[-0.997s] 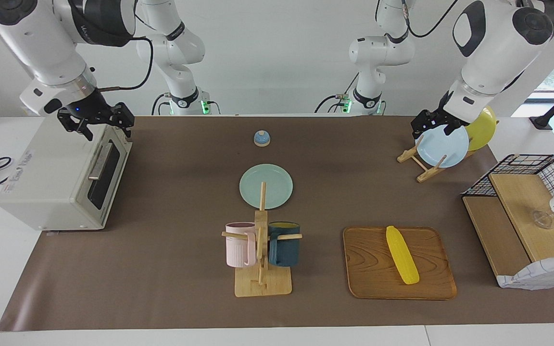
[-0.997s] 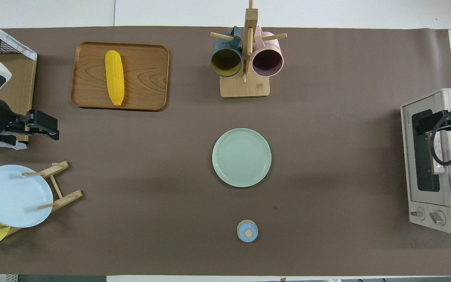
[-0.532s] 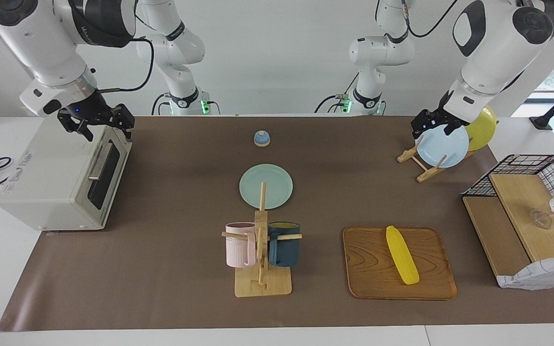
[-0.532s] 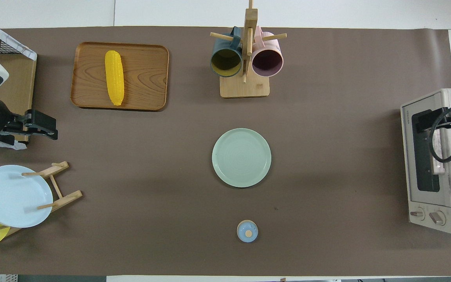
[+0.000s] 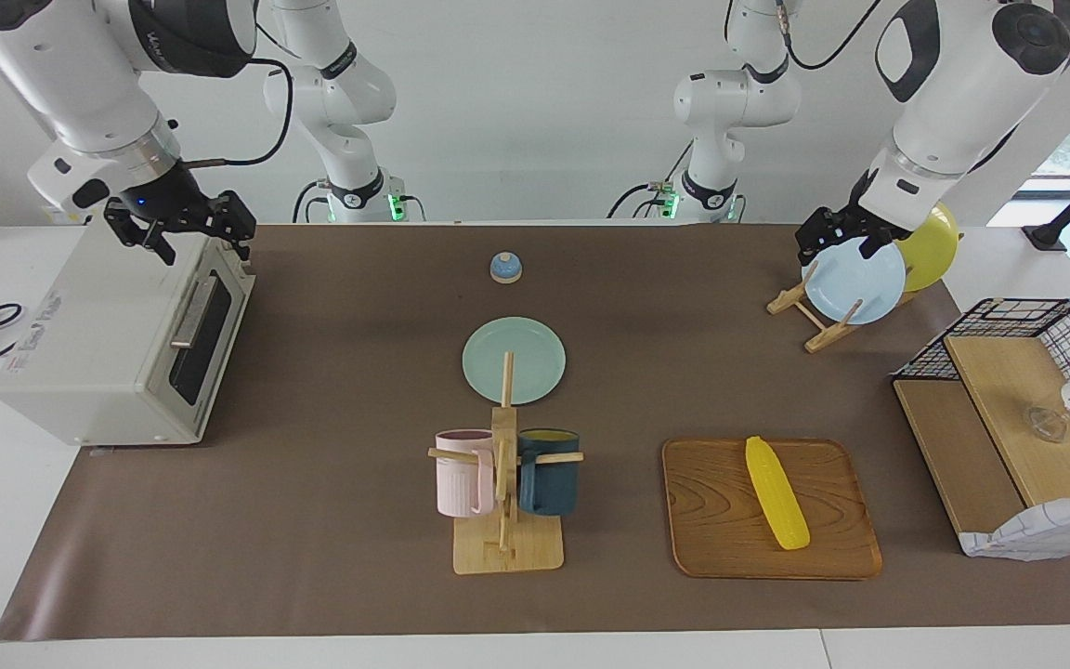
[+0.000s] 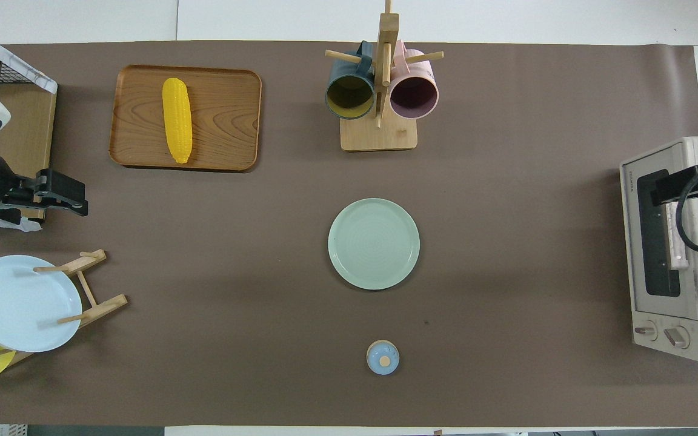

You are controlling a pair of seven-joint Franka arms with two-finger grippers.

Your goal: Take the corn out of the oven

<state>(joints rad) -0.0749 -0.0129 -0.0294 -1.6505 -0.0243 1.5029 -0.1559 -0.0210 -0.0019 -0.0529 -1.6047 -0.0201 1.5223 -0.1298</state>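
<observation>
corn (image 5: 776, 492) on tray (image 5: 711, 548), oven (image 5: 117, 344) shut

- The right gripper (image 5: 189, 229) has risen a little over the top of the oven (image 5: 117, 348) and drawn back toward the right arm's end of the table; in the overhead view less of it reaches over the oven's glass door
- The left gripper (image 5: 834, 239) has lifted slightly over the pale blue plate (image 5: 855, 281) on the wooden rack
</observation>
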